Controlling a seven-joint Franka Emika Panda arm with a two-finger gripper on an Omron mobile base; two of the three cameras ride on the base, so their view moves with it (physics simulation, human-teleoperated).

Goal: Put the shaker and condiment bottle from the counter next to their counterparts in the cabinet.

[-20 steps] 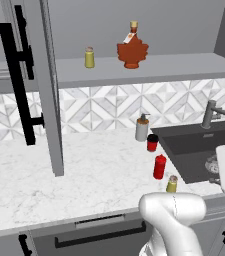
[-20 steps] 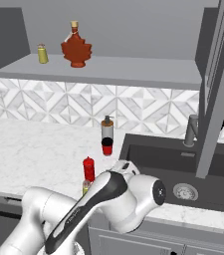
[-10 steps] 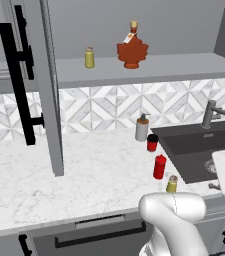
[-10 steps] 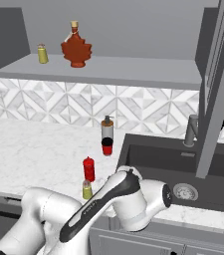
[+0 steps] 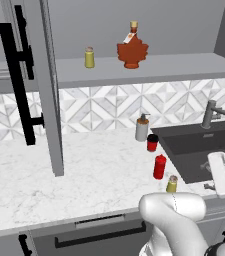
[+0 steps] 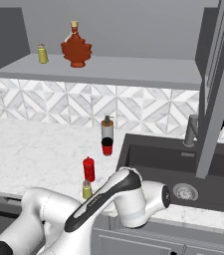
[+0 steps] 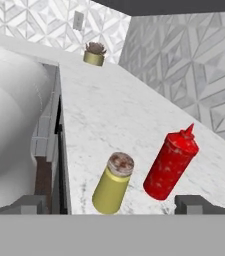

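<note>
Gripper (image 7: 112,204) swinging left, now lower right of left base view. Jaws standing apart, shaker (image 7: 113,183) sitting between them (condiment bottle (image 7: 171,164) just right), untouched.

Grey soap pump bottle (image 5: 142,128) stood at the backsplash, a short red cup (image 5: 152,142) with black rim just before it. Dark sink (image 6: 183,169) lay alongside, grey faucet (image 6: 190,130) behind it. Small potted plant (image 7: 94,53) sat far off.
</note>
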